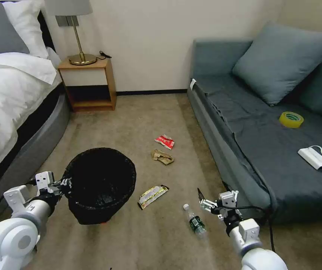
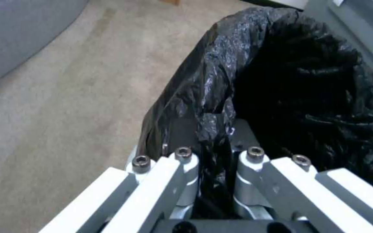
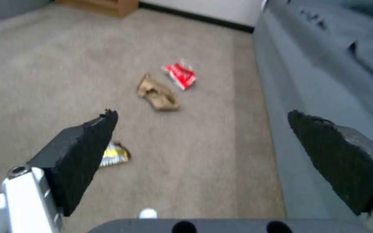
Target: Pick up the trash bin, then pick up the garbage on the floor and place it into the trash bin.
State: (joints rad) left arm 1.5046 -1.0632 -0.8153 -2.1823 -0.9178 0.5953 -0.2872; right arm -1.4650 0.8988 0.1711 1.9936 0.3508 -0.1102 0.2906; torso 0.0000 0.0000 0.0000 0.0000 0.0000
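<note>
The round trash bin lined with crinkly black plastic (image 1: 100, 184) is pinched at its rim by the left gripper (image 2: 214, 142), keeping it portable. The right gripper (image 3: 199, 152) hangs wide apart and empty over the beige carpet floor (image 1: 131, 123), just beside the clear green-labelled plastic bottle (image 1: 195, 221).

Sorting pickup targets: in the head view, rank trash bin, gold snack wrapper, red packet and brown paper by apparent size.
1. trash bin
2. gold snack wrapper
3. brown paper and red packet: look alike; they lie farther away, so unranked.

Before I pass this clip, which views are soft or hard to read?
Head view: sharp and evenly lit, though the trash bin interior is plain black. Left wrist view: glare streaks on the liner pinched by the left gripper. Right wrist view: soft throughout, blurring the red-and-white packet and brown paper beyond the open right gripper.
</note>
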